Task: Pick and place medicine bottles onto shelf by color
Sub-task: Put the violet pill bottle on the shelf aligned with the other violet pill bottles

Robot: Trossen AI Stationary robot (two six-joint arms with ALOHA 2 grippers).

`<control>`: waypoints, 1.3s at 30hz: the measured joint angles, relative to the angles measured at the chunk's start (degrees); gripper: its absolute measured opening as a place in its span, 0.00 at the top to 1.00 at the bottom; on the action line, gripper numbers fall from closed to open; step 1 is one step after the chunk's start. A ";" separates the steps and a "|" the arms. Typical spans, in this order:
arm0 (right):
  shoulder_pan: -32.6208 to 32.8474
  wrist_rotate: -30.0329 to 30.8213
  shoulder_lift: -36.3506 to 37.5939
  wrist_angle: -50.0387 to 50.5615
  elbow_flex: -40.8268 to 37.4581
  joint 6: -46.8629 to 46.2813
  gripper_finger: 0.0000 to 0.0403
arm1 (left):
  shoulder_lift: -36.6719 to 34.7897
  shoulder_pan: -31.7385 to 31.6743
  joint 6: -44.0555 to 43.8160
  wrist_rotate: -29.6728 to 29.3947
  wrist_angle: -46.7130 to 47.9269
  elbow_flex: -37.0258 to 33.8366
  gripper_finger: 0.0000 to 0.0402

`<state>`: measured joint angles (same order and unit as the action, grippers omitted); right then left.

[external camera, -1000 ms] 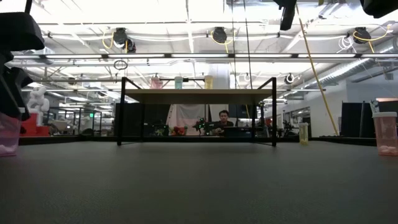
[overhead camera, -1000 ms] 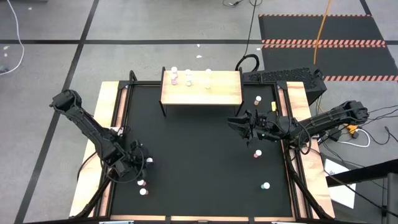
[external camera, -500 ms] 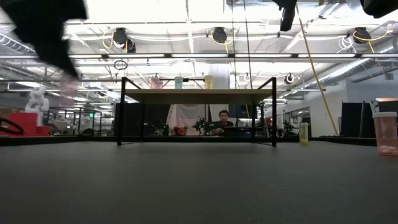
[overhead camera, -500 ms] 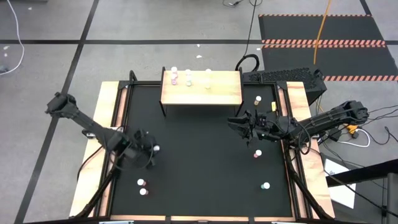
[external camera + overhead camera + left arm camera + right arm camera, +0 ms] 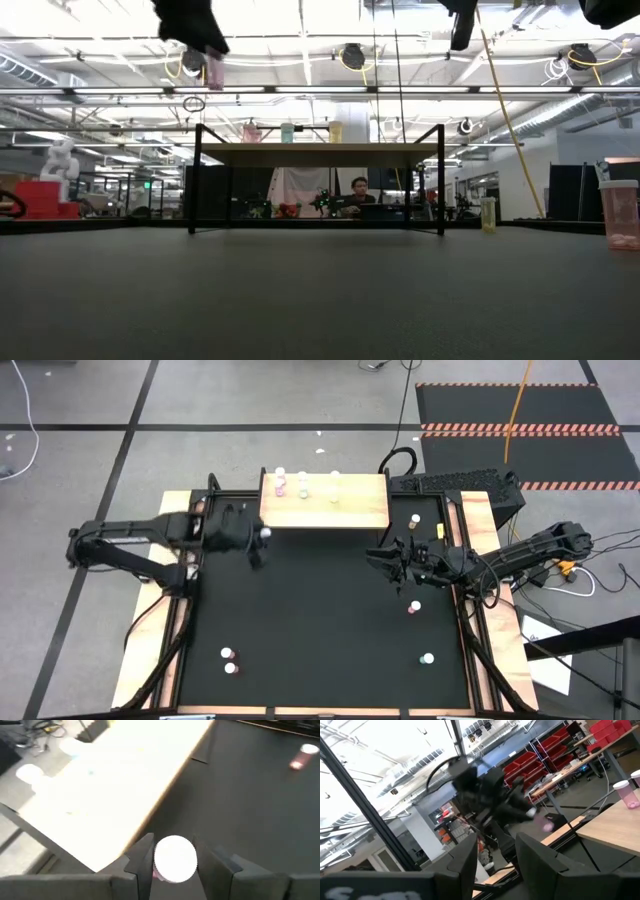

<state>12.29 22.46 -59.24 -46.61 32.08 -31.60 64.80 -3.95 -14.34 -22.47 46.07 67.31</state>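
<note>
While the left gripper (image 5: 262,536) hangs in the air just off the shelf's (image 5: 350,510) near-left corner, its fingers (image 5: 142,857) are closed on a small pink bottle (image 5: 174,859) with a round white cap. The shelf is a pale wooden board on thin black legs at the far side of the black tabletop (image 5: 320,620), with three bottles (image 5: 305,483) along its far-left edge. The right gripper (image 5: 385,558) waits at mid-right, fingers parted and empty.
</note>
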 joint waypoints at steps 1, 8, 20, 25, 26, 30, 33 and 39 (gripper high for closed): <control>0.02 0.12 0.00 0.00 0.00 -0.26 0.68 | 0.49 -2.61 1.74 1.66 -0.40 0.68 0.67; 0.02 1.66 0.00 0.03 0.02 -1.82 0.68 | 6.85 -17.18 9.10 11.54 -7.86 1.64 0.67; 0.07 1.60 0.00 -0.33 0.02 -3.78 0.68 | 15.08 -27.67 11.16 14.50 -10.47 1.59 0.67; 0.07 1.60 0.00 -0.31 0.02 -3.80 0.68 | 15.08 -28.39 10.47 15.32 -11.65 1.59 0.67; 0.07 1.60 0.00 -0.32 0.02 -3.80 0.68 | 15.08 -28.39 9.77 15.42 -11.62 1.59 0.67; 0.07 1.64 0.00 -0.31 0.02 -3.78 0.68 | 15.08 -28.30 7.61 15.48 -11.65 1.59 0.67; 0.07 1.65 0.00 -0.31 0.02 -3.78 0.68 | 15.09 -28.18 7.23 15.47 -11.66 1.57 0.67; 0.07 1.70 0.00 -0.31 0.02 -3.78 0.68 | 15.08 -28.23 6.68 15.57 -11.74 1.57 0.66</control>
<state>12.36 24.16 -59.24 -46.92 32.10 -35.38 79.88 -32.18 -7.66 -6.90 34.33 68.88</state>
